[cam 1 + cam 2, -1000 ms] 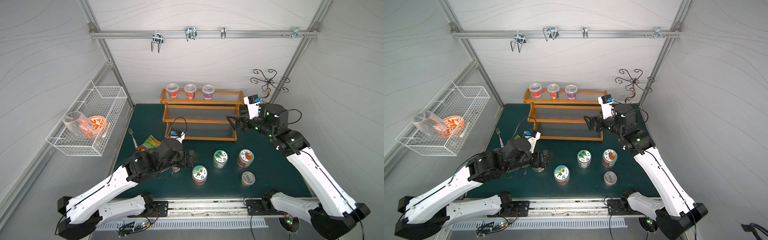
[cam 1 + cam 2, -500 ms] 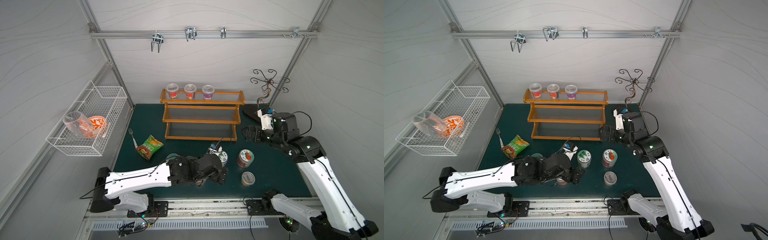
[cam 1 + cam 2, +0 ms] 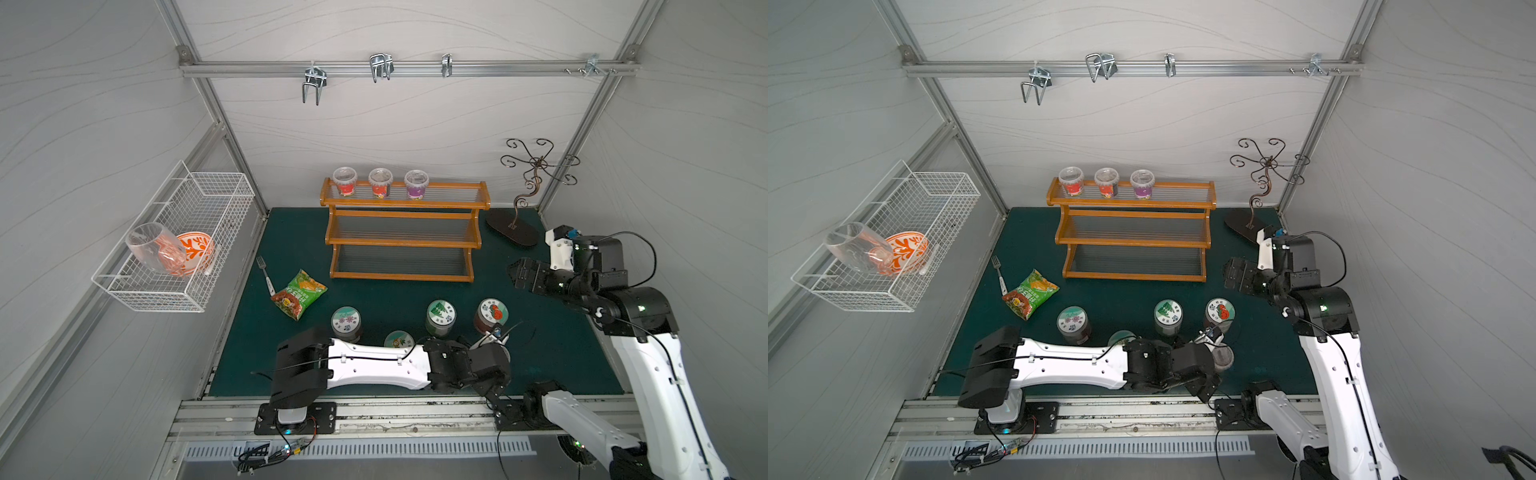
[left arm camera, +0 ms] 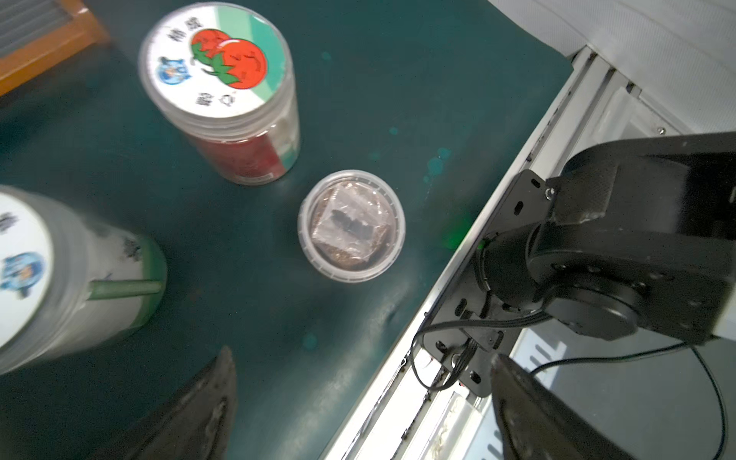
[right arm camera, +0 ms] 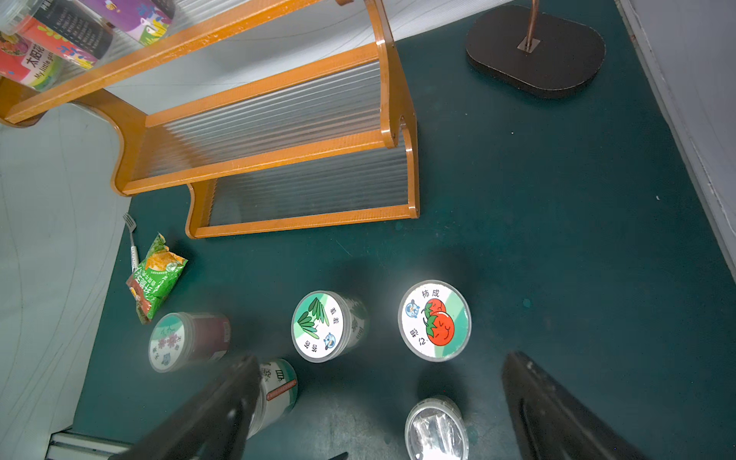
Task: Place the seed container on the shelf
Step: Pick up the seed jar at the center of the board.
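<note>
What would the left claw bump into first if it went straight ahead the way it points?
Probably the small clear-lidded tub: it sits right ahead of the open left claw, with nothing between them, though depth is hard to judge.

On the top tier of the shelf (image 5: pixel 302 222), upper left in the right wrist view, a cup (image 5: pixel 44 59) reads "太阳花" and "My little g…". The tomato lid (image 5: pixel 435 320) reads "柿成".
</note>
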Robot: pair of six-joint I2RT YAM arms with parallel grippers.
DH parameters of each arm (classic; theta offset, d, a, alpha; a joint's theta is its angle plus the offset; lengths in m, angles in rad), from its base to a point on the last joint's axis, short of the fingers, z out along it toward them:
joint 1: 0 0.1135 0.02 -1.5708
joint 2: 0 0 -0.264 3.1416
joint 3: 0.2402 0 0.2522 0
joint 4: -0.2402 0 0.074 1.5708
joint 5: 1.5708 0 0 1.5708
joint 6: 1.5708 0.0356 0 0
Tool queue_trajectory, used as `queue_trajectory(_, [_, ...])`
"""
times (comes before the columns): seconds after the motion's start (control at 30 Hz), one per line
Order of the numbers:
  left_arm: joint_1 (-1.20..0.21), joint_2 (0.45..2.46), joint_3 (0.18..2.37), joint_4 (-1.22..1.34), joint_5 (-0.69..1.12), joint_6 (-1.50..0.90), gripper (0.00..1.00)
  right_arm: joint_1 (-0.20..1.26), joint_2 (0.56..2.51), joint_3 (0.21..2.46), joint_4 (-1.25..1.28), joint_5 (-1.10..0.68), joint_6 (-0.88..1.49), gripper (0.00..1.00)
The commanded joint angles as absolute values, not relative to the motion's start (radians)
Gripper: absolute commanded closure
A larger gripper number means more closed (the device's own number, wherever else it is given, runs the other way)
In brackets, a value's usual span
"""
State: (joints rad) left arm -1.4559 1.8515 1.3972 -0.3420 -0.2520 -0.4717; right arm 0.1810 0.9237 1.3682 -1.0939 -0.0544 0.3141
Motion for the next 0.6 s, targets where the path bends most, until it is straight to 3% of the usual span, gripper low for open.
queue_trajectory(0.0, [-1.46, 1.918, 1.483, -0.31, -0.242, -0.407, 0.0, 0.154, 0.909, 1.391, -1.135, -0.07, 0.287, 0.01])
queue_trajectory(0.57, [-1.433, 2.1, 1.578, -0.282, -0.327, -0.454, 0.0, 0.113, 0.887, 1.351, -1.114, -0.106, 0.278, 0.01])
